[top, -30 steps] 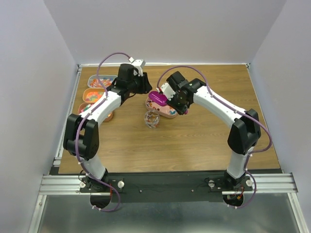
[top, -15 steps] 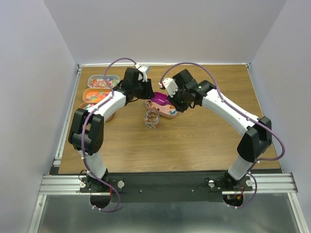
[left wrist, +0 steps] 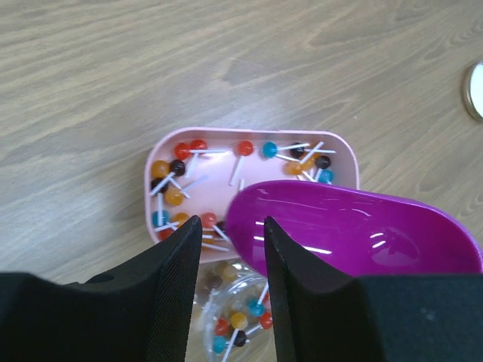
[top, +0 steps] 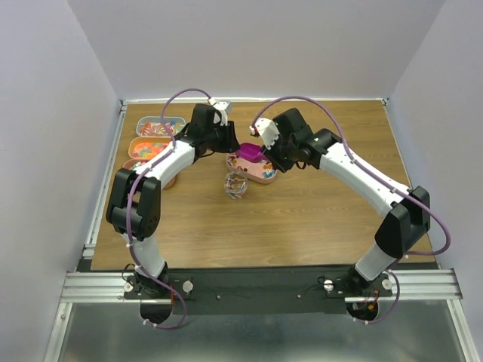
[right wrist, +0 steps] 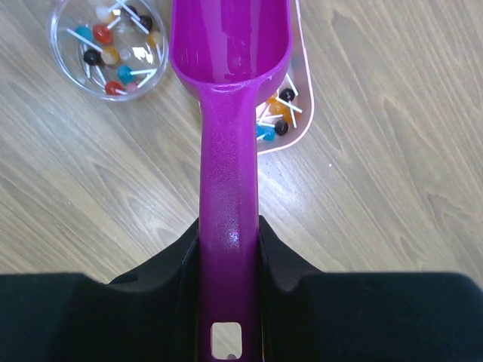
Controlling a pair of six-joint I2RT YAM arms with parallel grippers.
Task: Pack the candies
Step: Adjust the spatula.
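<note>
One view overhead; both wrist views (close-up) share the tray (left wrist: 226,134).

scoop (right wrist: 230,45) (magenta) over pink tray (left wrist: 219,134) | clear jar (right wrist: 64,64) nr

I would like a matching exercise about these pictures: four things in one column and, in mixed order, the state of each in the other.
1 scoop
2 pink tray
3 clear jar
4 left gripper

A open, holding nothing
B round, lollipops inside
C empty, handle in right gripper
D rectangular, lollipops inside

Pairs: 1-C, 2-D, 3-B, 4-A
</note>
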